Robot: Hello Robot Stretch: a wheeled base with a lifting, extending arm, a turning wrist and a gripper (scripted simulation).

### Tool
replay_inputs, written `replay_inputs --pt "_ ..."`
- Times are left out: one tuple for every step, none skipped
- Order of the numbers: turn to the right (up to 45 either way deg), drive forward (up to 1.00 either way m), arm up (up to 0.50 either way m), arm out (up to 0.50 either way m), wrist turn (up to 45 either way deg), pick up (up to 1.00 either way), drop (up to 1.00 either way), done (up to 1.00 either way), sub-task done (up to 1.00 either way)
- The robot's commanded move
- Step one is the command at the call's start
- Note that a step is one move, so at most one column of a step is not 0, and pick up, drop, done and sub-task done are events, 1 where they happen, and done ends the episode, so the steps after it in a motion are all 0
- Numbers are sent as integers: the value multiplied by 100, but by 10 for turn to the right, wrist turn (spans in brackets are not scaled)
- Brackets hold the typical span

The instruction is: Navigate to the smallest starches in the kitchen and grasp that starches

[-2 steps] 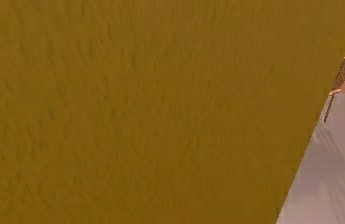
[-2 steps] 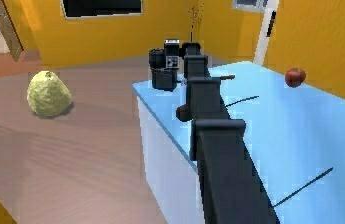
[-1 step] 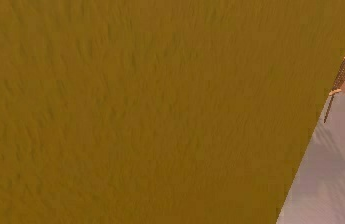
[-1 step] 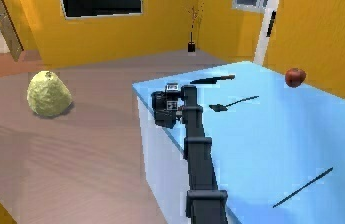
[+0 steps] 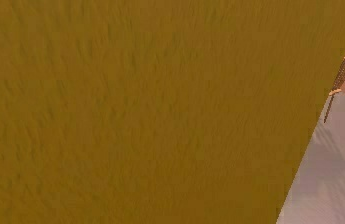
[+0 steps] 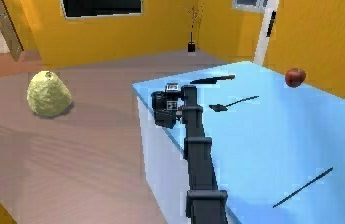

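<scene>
Wall (image 5: 130,110) blocks ahead; jaws' load at counter (image 6: 270,140) edge unclear.

A round thing (image 6: 295,77) lies far back on the counter (image 6: 280,140), a lump (image 6: 49,94) on the floor (image 6: 90,150) leftward.

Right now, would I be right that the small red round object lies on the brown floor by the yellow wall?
Not quite: the small red round object lies on the pale blue countertop by the yellow wall, as the arm side view shows.

A small reddish-brown round lump (image 6: 295,77), possibly a potato, sits near the countertop's (image 6: 280,140) far edge.
</scene>
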Motion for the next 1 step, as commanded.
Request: replay_inputs --pt "0 0 10 0 0 0 0 0 0"
